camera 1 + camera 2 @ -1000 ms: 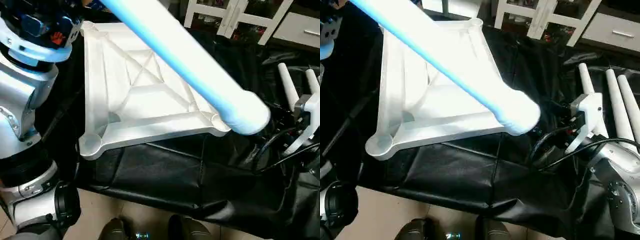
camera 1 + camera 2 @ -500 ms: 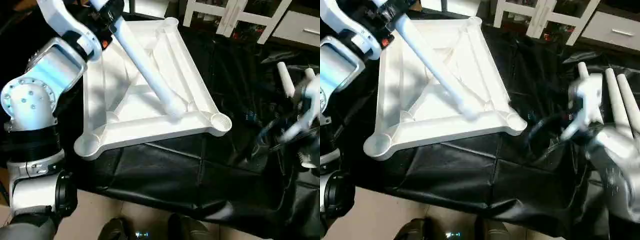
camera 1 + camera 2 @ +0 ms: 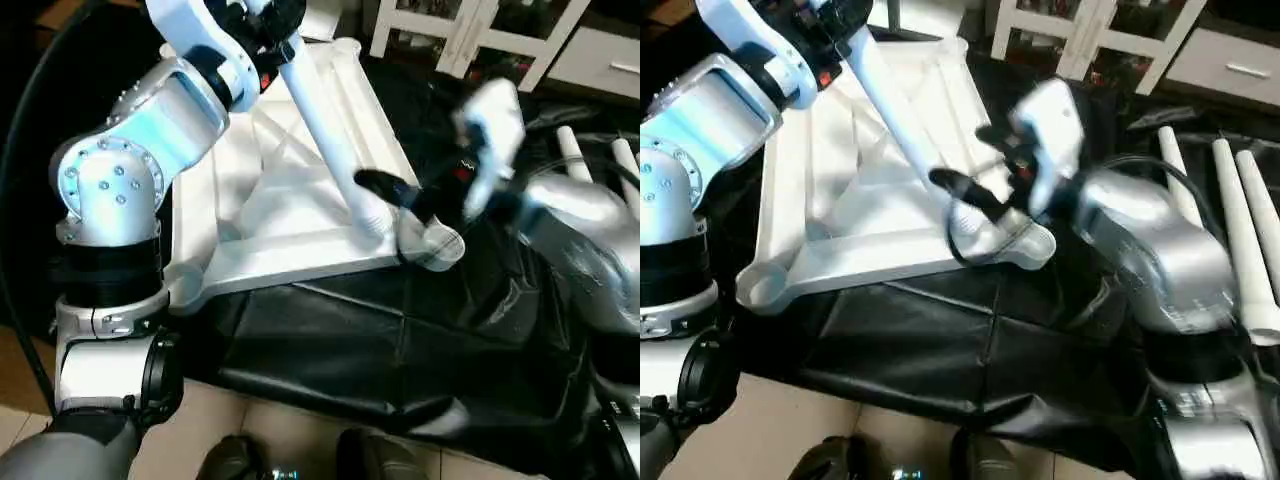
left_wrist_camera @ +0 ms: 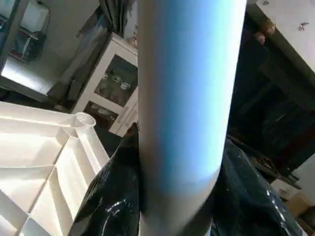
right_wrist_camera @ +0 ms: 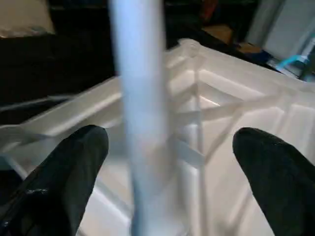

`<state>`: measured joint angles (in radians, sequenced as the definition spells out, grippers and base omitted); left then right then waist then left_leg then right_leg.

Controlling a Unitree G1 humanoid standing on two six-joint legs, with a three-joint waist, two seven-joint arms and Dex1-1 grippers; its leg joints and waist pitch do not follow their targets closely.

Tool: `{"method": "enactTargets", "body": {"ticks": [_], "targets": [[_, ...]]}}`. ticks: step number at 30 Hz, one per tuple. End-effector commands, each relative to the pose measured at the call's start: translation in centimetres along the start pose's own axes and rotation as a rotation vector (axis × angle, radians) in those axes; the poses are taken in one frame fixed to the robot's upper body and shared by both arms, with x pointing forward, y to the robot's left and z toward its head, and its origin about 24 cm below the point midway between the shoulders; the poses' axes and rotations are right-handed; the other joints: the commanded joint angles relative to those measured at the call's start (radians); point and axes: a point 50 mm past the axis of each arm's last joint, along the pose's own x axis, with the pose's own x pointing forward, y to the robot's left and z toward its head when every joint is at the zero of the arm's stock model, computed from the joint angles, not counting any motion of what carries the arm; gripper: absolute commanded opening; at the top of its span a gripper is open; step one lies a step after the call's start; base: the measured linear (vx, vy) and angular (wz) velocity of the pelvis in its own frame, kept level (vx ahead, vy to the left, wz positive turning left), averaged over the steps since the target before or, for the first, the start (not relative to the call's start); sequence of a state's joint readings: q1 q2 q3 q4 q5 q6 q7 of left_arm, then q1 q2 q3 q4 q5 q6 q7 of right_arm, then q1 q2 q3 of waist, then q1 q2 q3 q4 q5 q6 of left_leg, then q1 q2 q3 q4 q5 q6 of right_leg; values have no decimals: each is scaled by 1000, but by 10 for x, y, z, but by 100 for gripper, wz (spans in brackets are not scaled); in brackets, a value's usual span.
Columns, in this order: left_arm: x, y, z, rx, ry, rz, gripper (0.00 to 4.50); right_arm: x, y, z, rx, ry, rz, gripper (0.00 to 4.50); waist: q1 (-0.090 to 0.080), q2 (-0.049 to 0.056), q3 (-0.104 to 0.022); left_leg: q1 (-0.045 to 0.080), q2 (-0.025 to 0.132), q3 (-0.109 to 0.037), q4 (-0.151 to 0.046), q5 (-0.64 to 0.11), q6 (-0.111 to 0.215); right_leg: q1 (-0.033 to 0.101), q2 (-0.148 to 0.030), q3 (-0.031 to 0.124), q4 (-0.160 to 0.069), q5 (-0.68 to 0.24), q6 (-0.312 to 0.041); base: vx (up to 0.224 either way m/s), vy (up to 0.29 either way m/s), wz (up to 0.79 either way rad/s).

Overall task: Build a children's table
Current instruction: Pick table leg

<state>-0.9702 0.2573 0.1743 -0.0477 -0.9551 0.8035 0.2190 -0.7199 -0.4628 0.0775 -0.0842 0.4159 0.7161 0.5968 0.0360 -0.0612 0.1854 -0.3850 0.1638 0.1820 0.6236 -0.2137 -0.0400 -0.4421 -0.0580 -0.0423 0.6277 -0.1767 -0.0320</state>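
over tabletop [image 3: 300, 200], left gripper [image 3: 262, 22] clamps leg [image 3: 330, 140].

Bright overhead light; white ribbed plastic tabletop [image 3: 300, 200] nearly blown out. Bluish glare on the long white tube leg [image 4: 187, 98] and silver left forearm [image 3: 170, 120]. Right arm motion-blurred in head views. Right wrist view soft throughout. Black-draped counter [image 3: 400, 330] shows dull sheen.
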Motion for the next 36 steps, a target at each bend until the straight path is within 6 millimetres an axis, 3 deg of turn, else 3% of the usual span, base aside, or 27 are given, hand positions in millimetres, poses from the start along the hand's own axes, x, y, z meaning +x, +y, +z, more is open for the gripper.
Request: {"method": "enactTargets", "body": {"ticks": [1,4,7,8,16,17,25,30,36], "targets": [[1,-12,2,20,-6,-36,161,10,-1,-3,7,63,-27,450,2,4,-102,21,50,-17,-56,144,80,80,-75,58,-35,76,-308,0,0,0],[1,-15,4,23,-13,-48,161,21,0,-6,23,94,-15,450,3,2,-103,20,50,-16,-56,132,75,82,-76,59,-36,69,-306,0,0,0],[2,-18,6,31,-18,-55,161,26,3,-5,47,93,26,450,5,4,-107,20,50,-16,-54,156,82,83,-75,59,-29,125,-309,0,0,0],[2,-19,6,33,-20,-56,161,28,5,-4,65,89,47,450,5,-2,-109,20,50,-15,-54,160,86,84,-75,58,-29,132,-312,0,0,0],[1,-25,6,38,-16,-87,161,32,8,-2,79,89,103,450,10,0,-111,18,51,-15,-51,172,104,84,-77,58,-25,141,-320,0,0,0],[1,-26,6,37,-16,-94,161,32,8,-2,82,91,104,423,11,-1,-112,19,51,-15,-51,172,103,84,-77,58,-25,141,-321,0,0,0],[0,-29,5,50,-7,-118,161,32,6,-2,87,89,114,359,14,1,-114,18,50,-15,-49,169,99,84,-76,57,-24,137,-320,0,0,0],[-2,-44,4,54,12,-217,161,31,7,-8,94,117,129,315,19,1,-117,19,51,-15,-47,181,105,83,-76,56,-20,157,-333,0,0,0],[-4,-49,3,79,20,-255,161,29,8,-16,99,171,149,251,24,0,-115,19,52,-14,-47,162,103,84,-76,57,-24,123,-323,0,0,0]]}}
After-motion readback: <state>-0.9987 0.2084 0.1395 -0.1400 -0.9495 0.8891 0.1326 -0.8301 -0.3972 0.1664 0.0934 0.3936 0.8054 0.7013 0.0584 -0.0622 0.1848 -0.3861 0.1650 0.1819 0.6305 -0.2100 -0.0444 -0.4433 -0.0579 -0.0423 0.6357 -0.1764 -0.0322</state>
